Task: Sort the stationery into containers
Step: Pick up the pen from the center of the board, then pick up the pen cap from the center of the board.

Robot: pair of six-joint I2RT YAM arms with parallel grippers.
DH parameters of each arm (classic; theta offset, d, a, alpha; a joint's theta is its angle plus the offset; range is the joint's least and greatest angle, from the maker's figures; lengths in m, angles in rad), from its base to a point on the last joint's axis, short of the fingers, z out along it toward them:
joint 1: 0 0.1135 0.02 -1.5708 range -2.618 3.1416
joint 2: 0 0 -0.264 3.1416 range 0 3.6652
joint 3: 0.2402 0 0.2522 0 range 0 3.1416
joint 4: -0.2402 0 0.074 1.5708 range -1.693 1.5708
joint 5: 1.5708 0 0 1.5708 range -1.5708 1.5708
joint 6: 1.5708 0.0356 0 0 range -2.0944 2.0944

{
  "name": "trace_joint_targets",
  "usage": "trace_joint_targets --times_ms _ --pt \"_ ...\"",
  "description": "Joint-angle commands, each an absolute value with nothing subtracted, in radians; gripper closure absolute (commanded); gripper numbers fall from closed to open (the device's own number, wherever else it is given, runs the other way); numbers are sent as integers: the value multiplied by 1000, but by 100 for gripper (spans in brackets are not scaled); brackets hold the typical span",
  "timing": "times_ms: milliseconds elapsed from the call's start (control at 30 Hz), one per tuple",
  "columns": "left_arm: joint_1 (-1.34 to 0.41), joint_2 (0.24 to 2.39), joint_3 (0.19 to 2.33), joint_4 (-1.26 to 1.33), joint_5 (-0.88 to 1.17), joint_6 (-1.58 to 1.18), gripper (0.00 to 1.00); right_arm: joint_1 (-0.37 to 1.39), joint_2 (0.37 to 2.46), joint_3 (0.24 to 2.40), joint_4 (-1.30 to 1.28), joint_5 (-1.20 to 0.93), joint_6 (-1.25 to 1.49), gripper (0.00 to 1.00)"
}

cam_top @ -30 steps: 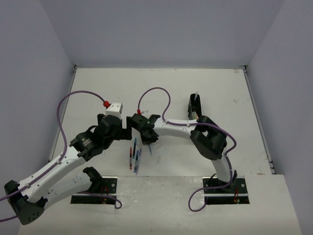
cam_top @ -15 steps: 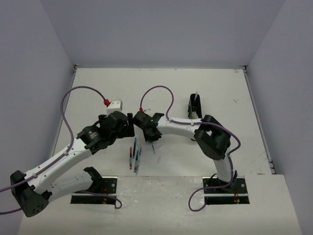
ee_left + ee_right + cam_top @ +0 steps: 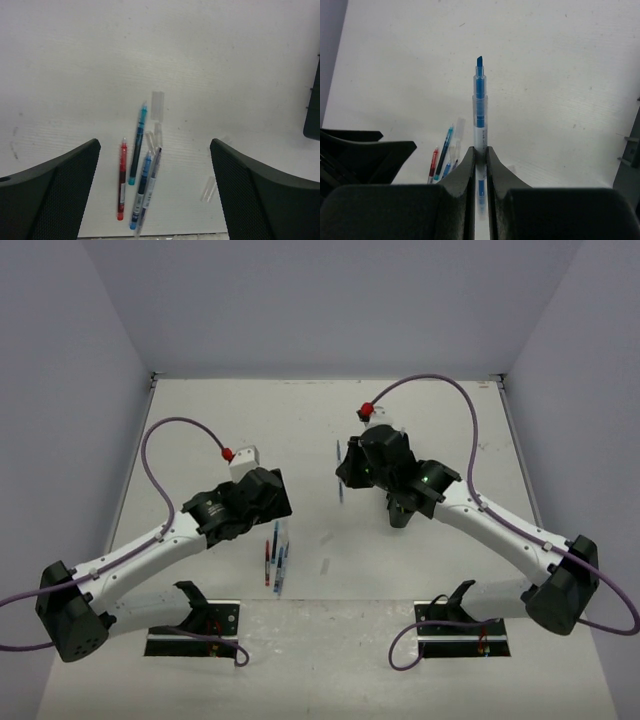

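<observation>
My right gripper (image 3: 480, 150) is shut on a blue marker (image 3: 479, 100) and holds it above the table, tip pointing forward. In the top view this gripper (image 3: 348, 468) is at mid table with the marker (image 3: 340, 473) at its left. My left gripper (image 3: 154, 146) is open and empty above a cluster of pens: a red pen (image 3: 121, 180), a teal pen (image 3: 137, 145), a blue pen (image 3: 141, 192) and a grey pen (image 3: 153, 172). In the top view the left gripper (image 3: 276, 502) hovers just behind those pens (image 3: 275, 555). The black organiser tray (image 3: 314, 107) shows only at the right edge of both wrist views.
Clear pen caps lie near the pens: one (image 3: 157, 97) behind them, two (image 3: 208, 189) to their right, two (image 3: 150, 138) among them. The table's front edge runs just below the pens. Grey walls stand on three sides.
My right arm has swung away from the pen cluster, forward and to the right, carrying the blue marker up. My left gripper has shifted slightly right over the pens.
</observation>
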State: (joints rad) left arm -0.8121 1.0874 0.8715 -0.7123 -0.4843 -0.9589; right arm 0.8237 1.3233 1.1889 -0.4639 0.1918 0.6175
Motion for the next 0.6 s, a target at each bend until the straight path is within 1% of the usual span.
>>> trace_joint_targets --times_ms 0,167,367,467,567 --pt "-883 1151 882 -645 -509 -1114 9 780 1278 1077 -346 58 557 100" --pt "-926 1258 880 -642 -506 -1202 10 766 1188 1004 -294 12 503 100" --pt "-927 1288 840 -646 -511 -1316 12 752 1131 967 -282 25 490 100" --pt "-927 1301 831 -651 -509 -1361 18 752 1109 956 -283 41 496 100" --pt "-927 1327 835 -657 -508 -1371 34 752 1089 940 -284 75 512 100"
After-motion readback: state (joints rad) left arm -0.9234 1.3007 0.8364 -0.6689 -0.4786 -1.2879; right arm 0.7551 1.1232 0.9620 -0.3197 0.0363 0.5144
